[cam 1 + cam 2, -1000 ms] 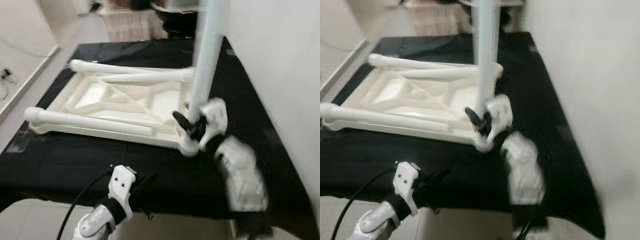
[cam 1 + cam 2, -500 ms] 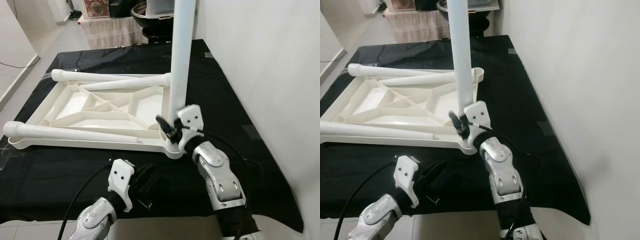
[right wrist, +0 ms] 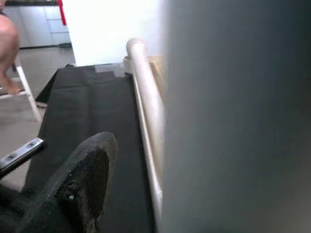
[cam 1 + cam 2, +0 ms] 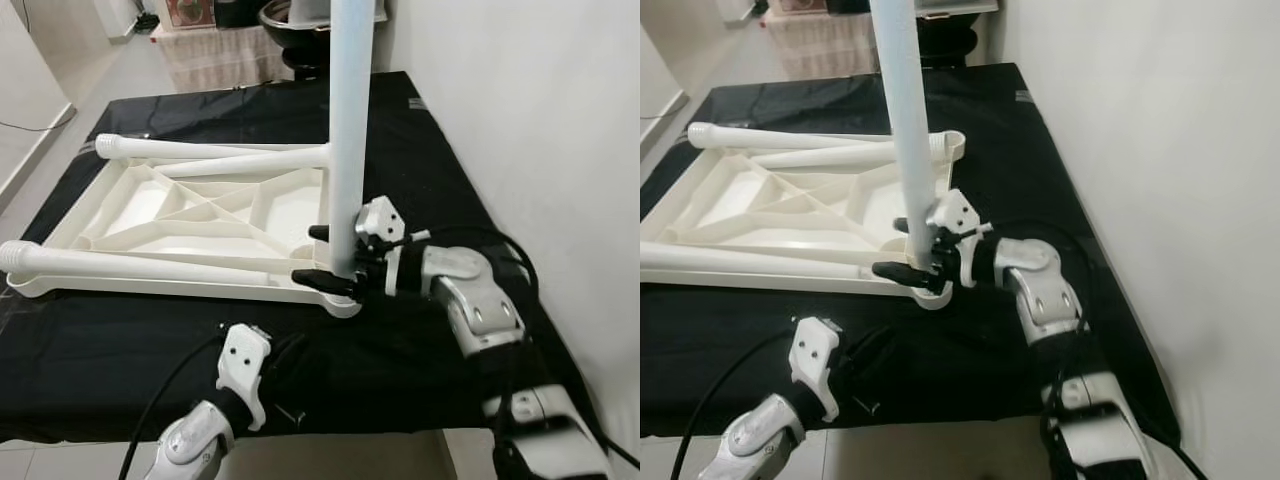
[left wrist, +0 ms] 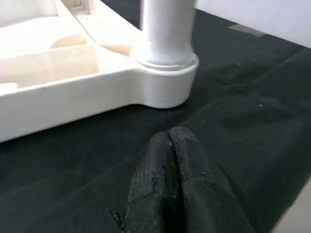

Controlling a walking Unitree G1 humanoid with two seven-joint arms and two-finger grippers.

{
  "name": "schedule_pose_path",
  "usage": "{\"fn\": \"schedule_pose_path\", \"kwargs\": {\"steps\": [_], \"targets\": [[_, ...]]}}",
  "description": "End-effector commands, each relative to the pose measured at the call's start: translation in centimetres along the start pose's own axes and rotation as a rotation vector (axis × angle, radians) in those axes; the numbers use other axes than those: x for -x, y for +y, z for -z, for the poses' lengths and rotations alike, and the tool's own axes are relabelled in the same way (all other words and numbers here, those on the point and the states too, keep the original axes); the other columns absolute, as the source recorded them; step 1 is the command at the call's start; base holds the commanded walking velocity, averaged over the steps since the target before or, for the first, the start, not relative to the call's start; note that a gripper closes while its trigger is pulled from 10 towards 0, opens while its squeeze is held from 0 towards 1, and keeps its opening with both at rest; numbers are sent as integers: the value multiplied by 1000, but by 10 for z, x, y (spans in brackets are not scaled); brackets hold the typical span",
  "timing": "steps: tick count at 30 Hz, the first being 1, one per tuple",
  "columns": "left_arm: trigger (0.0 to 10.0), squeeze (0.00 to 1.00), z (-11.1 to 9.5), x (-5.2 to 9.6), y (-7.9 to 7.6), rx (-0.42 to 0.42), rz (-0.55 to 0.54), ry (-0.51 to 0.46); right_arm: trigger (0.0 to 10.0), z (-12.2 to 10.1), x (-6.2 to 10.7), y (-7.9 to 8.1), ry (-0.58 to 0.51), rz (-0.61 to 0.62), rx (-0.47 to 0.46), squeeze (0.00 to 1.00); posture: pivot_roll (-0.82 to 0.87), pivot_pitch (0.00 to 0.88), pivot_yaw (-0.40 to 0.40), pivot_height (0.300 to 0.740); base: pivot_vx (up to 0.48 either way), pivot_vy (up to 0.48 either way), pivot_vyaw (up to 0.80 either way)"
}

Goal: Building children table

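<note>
An upturned white plastic table top [image 4: 150, 285] lies on a black cloth [image 4: 420, 150]. One white leg [image 4: 350, 120] stands upright in its near right corner socket [image 5: 163, 90]. Three more legs [image 4: 200, 150] [image 4: 140, 265] lie across the frame. My right gripper [image 4: 335, 257] reaches in from the right and is open around the upright leg just above the socket, one finger [image 3: 85, 179] on each side. My left gripper [image 5: 170, 160] is shut and empty. It rests on the cloth a short way in front of that corner.
A white wall [image 4: 520, 100] runs close along the right side of the cloth. A dark pot and a draped stand [image 4: 290, 20] are at the far end. Tiled floor [image 4: 40, 90] lies to the left. A person's leg and a chair [image 3: 12, 53] are beyond.
The view has steadied. My right arm has swung round from in front of the corner to its right side, so the gripper now reaches the leg sideways. The left gripper has stayed put.
</note>
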State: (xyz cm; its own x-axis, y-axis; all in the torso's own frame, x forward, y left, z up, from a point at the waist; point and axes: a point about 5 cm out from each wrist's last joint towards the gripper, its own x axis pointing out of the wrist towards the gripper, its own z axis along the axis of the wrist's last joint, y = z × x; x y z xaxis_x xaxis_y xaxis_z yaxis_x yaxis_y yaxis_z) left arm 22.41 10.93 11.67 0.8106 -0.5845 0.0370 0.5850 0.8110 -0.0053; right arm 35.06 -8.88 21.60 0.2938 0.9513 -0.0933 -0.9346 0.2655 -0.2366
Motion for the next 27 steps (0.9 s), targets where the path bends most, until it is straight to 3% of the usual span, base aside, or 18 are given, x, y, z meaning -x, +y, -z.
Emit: {"fn": "schedule_pose_path", "kwargs": {"steps": [1, 5, 6, 8, 9, 18, 20, 22, 23, 24, 25, 26, 27], "targets": [[10000, 0, 0, 4, -2, 4, -2, 5, 10000, -1, -12, 4, -5, -49, 4, 0, 79, 180, 19, 740, 0, 0, 0], [10000, 0, -1, 8, -7, 0, 6, 11, 10000, -4, -15, -7, 11, -33, 11, 0, 99, 206, 19, 740, 0, 0, 0], [10000, 0, -1, 12, -9, 3, 10, 13, 3725, -7, -15, -11, 13, -35, 6, 0, 105, 219, 20, 740, 0, 0, 0], [10000, 0, -1, 12, -9, 3, 10, 13, 3725, -7, -15, -11, 13, -35, 6, 0, 105, 219, 20, 740, 0, 0, 0], [10000, 0, -2, 14, -11, 9, 13, 15, 0, -8, -13, -15, 12, -38, -5, 0, 106, 225, 22, 740, 0, 0, 0], [10000, 0, -3, 18, -15, 33, 23, 15, 0, -1, 9, -21, 37, -61, -27, 0, 85, 239, 33, 740, 0, 0, 0], [10000, 0, -4, 17, -14, 39, 22, 11, 0, 11, 23, -24, 105, 55, 10, 0, 65, 239, 35, 740, 0, 0, 0], [10000, 0, -4, 16, -13, 44, 25, 8, 0, 26, 36, -24, 163, 252, -32, 0, 47, 238, 31, 740, 0, 0, 0], [10000, 0, -5, 16, -12, 45, 26, 8, 0, 41, 39, -18, 199, 476, -100, 0, 31, 237, 22, 740, 0, 0, 0], [10000, 0, -5, 16, -12, 45, 26, 8, 0, 41, 39, -18, 199, 476, -100, 0, 31, 237, 22, 740, 0, 0, 0], [10000, 0, -5, 16, -11, 45, 27, 8, 0, 64, 40, 14, 233, 696, -246, 0, 22, 238, 22, 740, 0, 0, 0], [10000, 0, -5, 16, -11, 45, 27, 8, 0, 64, 40, 14, 233, 696, -246, 0, 22, 238, 22, 740, 0, 0, 0], [10000, 0, -5, 16, -9, 45, 27, 8, 0, 77, 47, 38, 269, 862, -357, 0, 7, 240, 36, 740, 0, 0, 0]]}}
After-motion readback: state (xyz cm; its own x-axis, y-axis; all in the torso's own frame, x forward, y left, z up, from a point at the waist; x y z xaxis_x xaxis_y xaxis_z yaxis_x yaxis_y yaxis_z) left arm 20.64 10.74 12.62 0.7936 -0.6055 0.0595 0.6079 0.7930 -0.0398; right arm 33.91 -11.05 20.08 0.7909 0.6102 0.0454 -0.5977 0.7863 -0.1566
